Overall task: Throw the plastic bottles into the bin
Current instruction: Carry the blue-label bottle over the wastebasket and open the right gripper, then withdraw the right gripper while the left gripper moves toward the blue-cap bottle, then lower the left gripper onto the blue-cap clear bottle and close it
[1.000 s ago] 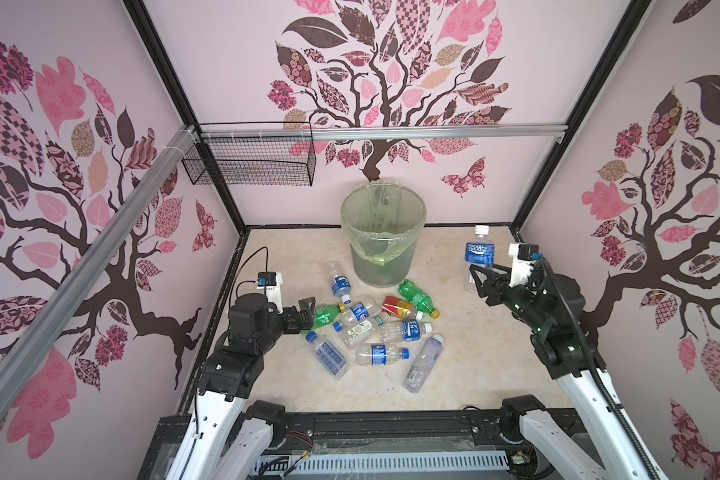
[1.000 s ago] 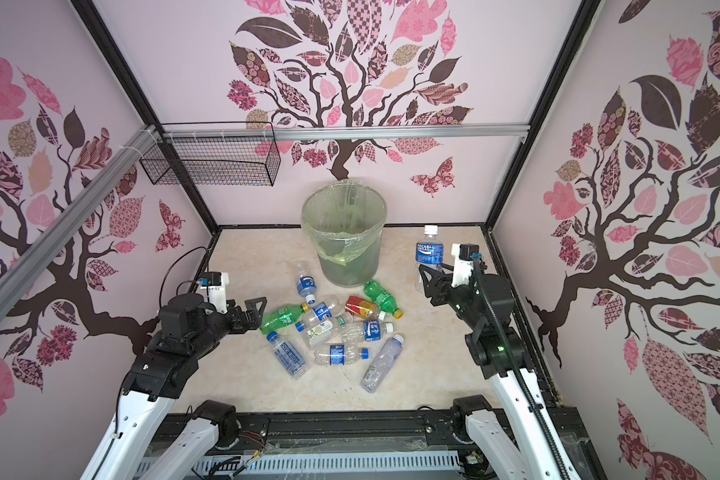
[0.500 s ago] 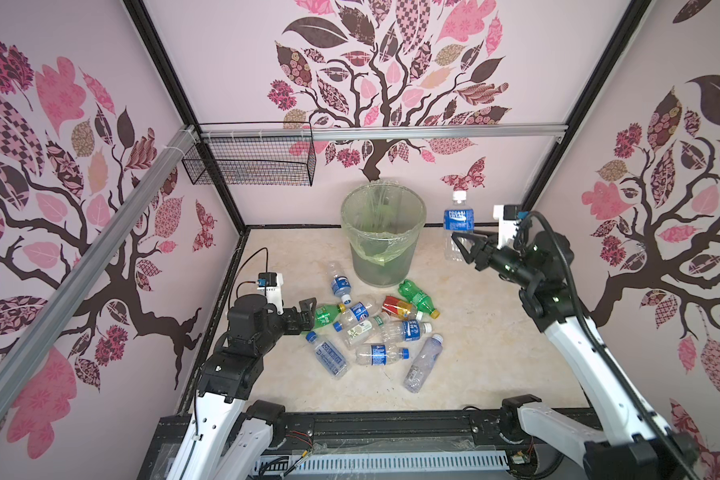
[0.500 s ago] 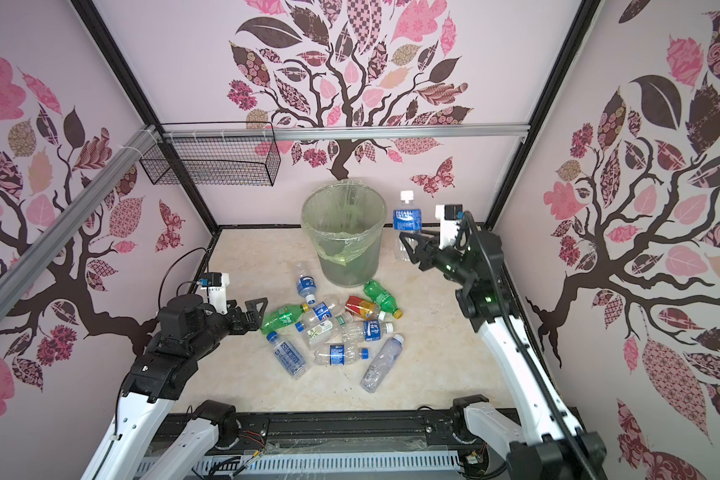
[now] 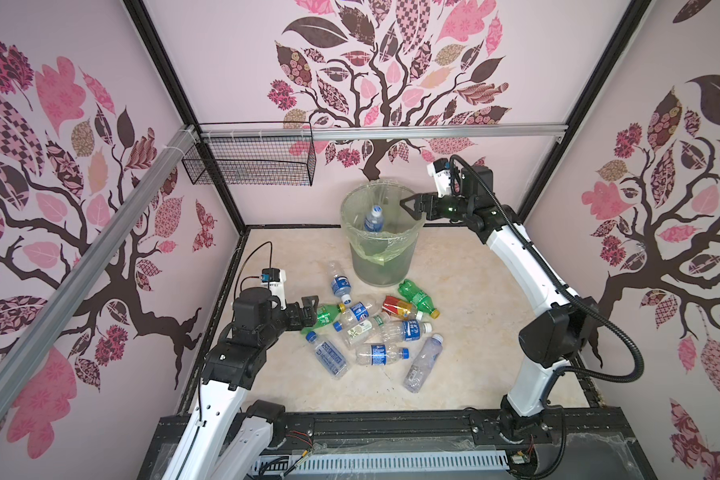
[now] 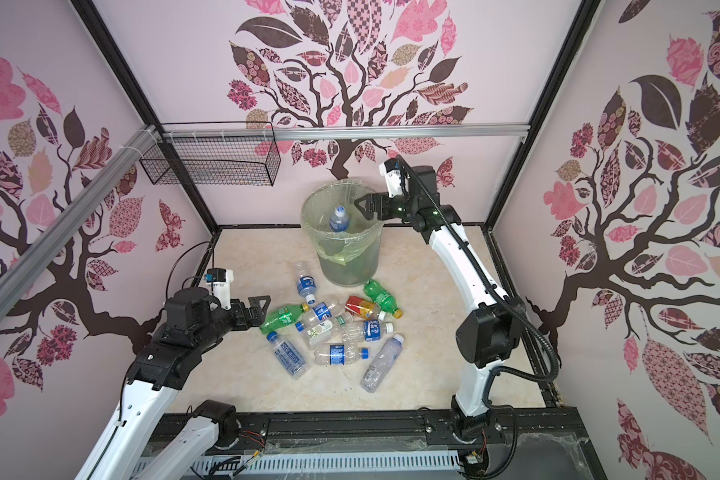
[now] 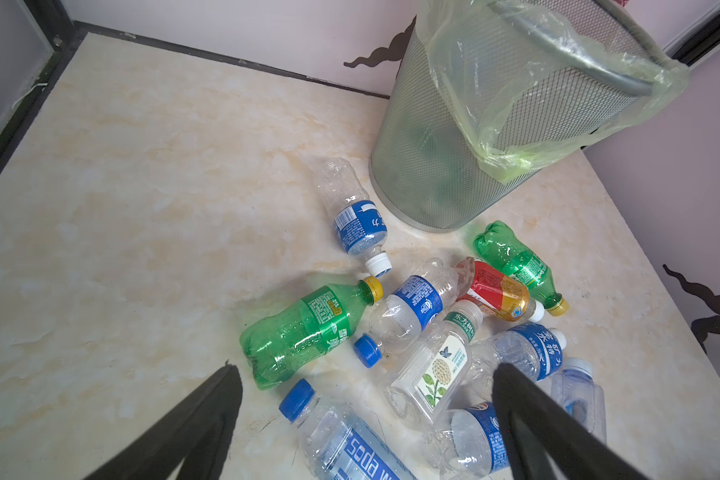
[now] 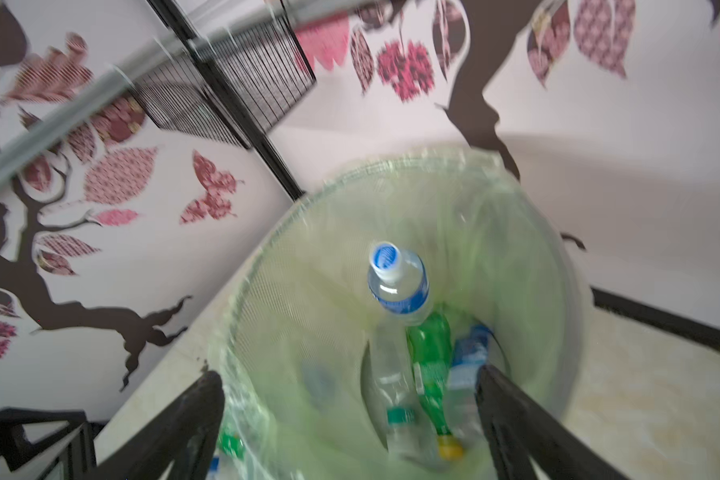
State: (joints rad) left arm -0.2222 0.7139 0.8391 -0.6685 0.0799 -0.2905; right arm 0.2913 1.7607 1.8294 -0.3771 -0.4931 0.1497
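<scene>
The bin (image 5: pixel 381 253) (image 6: pixel 346 266), a grey mesh basket with a pale green bag, stands at the back middle. My right gripper (image 5: pixel 410 206) (image 6: pixel 364 204) (image 8: pixel 350 376) hangs open at its right rim, holding nothing. A clear blue-labelled bottle (image 5: pixel 373 219) (image 6: pixel 339 219) (image 8: pixel 400 286) is upright in mid-air inside the bin, above several bottles at the bottom. Several plastic bottles (image 5: pixel 375 328) lie in a pile on the floor in front. My left gripper (image 5: pixel 310 313) (image 6: pixel 260 311) (image 7: pixel 364 370) stands open just left of the pile, beside a green bottle (image 5: pixel 324 314) (image 7: pixel 304 328), touching nothing.
A black wire basket (image 5: pixel 248 160) hangs from the rail on the back wall, left of the bin. Patterned walls close in both sides and the back. A red-yellow bottle (image 5: pixel 396 307) and a second green one (image 5: pixel 418 297) lie near the bin's foot.
My right arm swung from the right side up to the bin's rim carrying the blue-labelled bottle, then opened; the bottle now drops inside the bin. The left arm has not moved.
</scene>
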